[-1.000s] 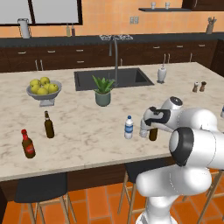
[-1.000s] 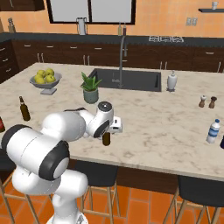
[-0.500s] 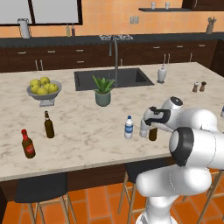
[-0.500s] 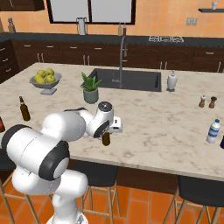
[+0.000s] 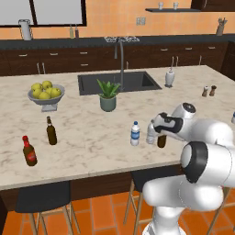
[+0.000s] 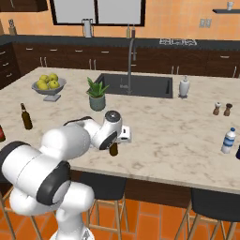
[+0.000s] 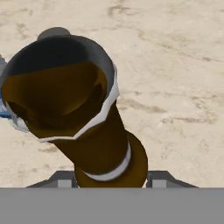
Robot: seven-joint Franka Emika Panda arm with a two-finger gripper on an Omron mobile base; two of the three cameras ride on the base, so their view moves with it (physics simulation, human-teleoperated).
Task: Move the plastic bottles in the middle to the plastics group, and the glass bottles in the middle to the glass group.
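The slim dark brown glass bottle (image 5: 161,141) (image 6: 113,150) stands on the counter's near side. My gripper (image 5: 161,132) (image 6: 114,142) (image 7: 111,181) is down over it, shut on its body; in the hand view the bottle (image 7: 87,131) fills the space between the fingers. Just left of it stand the plain greyish plastic bottle (image 5: 150,133) and the blue-labelled plastic bottle (image 5: 135,133), both hidden by the arm in the right base view. The glass group, a plain brown bottle (image 5: 51,131) (image 6: 26,116) and a red-labelled bottle (image 5: 29,151), is far left. A plastics-group bottle (image 6: 228,140) stands far right.
A potted plant (image 5: 108,95) (image 6: 96,95) and the sink (image 5: 118,82) lie behind the middle bottles. A fruit bowl (image 5: 45,94) is at the back left. Salt and pepper shakers (image 5: 209,91) (image 6: 222,109) and a white dispenser (image 5: 170,77) stand at the right.
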